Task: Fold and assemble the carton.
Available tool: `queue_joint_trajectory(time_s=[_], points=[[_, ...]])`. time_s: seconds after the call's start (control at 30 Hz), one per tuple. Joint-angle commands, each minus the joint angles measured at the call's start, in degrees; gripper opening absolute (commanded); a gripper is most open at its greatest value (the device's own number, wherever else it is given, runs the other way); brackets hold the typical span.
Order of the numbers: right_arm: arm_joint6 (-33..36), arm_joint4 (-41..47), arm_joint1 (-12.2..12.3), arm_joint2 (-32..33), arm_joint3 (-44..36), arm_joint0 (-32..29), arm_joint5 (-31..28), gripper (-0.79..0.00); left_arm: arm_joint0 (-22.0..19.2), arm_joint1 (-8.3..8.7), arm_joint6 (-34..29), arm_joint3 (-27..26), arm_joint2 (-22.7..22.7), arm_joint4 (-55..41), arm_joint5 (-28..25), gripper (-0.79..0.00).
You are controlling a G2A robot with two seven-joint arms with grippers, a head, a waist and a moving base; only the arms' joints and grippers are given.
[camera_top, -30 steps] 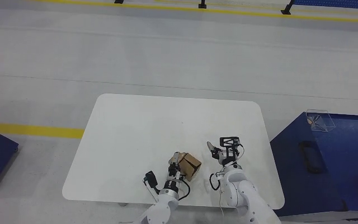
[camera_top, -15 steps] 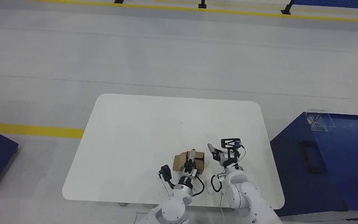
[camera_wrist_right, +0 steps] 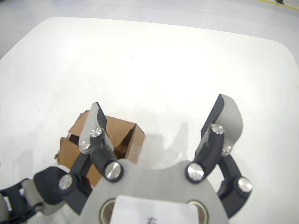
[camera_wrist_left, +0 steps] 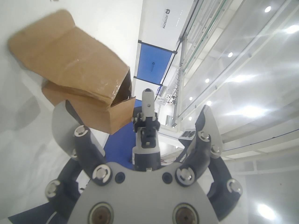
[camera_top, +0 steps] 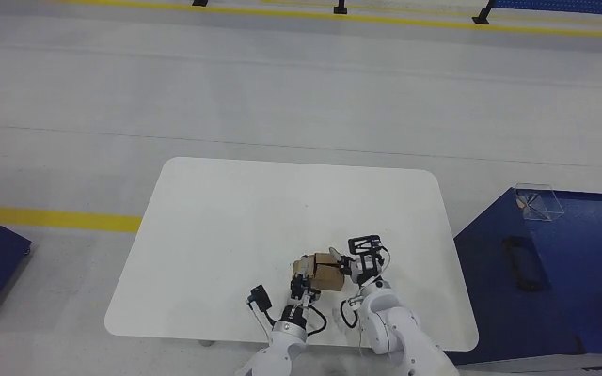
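Near the front edge of the white table, a little right of its middle, sits the carton, a small box of plain brown cardboard that is only partly made up. One end gapes open, so its dark inside and inner flaps show in the right wrist view. A round-cornered flap juts out at the opposite end, lying close to the tabletop in the left wrist view. A glossy strip of clear tape runs along one creased seam, and the edge there is dented. The left gripper is at the carton's near side, raised over the table and pointing level past the box. Its fingers are spread wide, one of them in front of the carton's lower side; whether it touches the cardboard cannot be told. The right gripper hangs just beside the carton on its right, tilted down toward the table. It too is spread wide, one finger over the carton's open end and the other over bare table, gripping nothing.
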Motion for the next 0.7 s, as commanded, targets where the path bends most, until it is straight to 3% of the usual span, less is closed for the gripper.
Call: queue_joint_trajectory(time_s=[0.0, 0.27, 0.4, 0.67], points=[[0.06, -0.44, -0.3, -0.93, 1.22, 0.87, 0.58, 0.0, 1.17, 0.26, -0.51, -0.4, -1.71, -0.52, -0.44, 0.0], [0.1, -2.15, -1.14, -2.84, 3.48, 2.38, 1.83, 0.0, 1.37, 0.25, -0.64, -0.4, -2.05, -0.94, -0.03, 0.0], [0.25, -3.14, -1.42, -3.29, 4.36, 2.84, 2.03, 0.0, 1.76, -0.21, -2.35, -1.27, -3.95, -9.38, 1.35, 0.0], [0.15, -3.8, -1.78, -3.06, 4.55, 2.89, 2.05, 0.0, 0.3, -2.08, -2.34, 4.82, -3.91, -16.74, -6.64, 0.0]])
